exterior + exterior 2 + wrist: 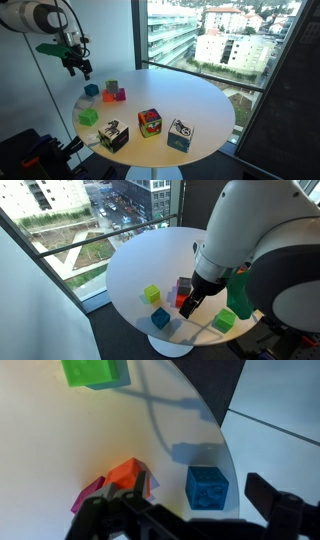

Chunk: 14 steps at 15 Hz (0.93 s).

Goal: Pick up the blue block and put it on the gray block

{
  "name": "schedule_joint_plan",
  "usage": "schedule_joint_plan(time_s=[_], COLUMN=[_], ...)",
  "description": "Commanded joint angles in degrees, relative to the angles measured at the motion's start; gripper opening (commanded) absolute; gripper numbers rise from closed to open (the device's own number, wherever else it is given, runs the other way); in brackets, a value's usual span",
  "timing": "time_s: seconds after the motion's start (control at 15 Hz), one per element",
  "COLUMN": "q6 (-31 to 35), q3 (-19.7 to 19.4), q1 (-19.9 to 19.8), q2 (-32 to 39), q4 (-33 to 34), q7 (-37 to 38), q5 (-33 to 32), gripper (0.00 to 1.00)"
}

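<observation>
The round white counter [195,100] stands by tall windows [170,35] overlooking city buildings [228,42]. Above its left side the fingers [283,508] hang spread wide, holding nothing; the blue block [207,486] sits by the rim, near the gray block [111,86].

The arm is built of thick, rounded white glossy links [268,225], smooth-shelled and shaded gray at the seams between them. Just behind the end effector sits a bright green blocky piece [49,47], also seen in an exterior view [240,296] beside the wrist. A thin black cable [69,20] loops along the last link above it. The black angular gripper [79,69] is matte and dark throughout; in the wrist view its fingers [286,510] show only as blurred black shapes.
</observation>
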Motion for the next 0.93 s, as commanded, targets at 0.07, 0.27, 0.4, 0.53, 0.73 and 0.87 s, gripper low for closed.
schedule_joint_plan(time_s=[0.07, 0.27, 0.4, 0.53, 0.73, 0.87], q6=[-0.15, 0.09, 0.13, 0.49, 1.58, 2.82], q3=[0.22, 0.18, 0.18, 0.23, 0.20, 0.12], q1=[-0.25, -0.24, -0.16, 0.00, 0.27, 0.52], q2=[0.03, 0.37, 1.14, 1.73, 2.75, 3.57], q4=[0.16, 0.33, 0.73, 1.01, 1.49, 1.86], q7=[0.00, 0.68, 1.35, 1.95, 3.39, 4.67], q5=[0.05, -0.65, -1.12, -1.38, -2.33, -3.06], gripper=[1.00, 1.00, 1.00, 1.00, 1.00, 1.00])
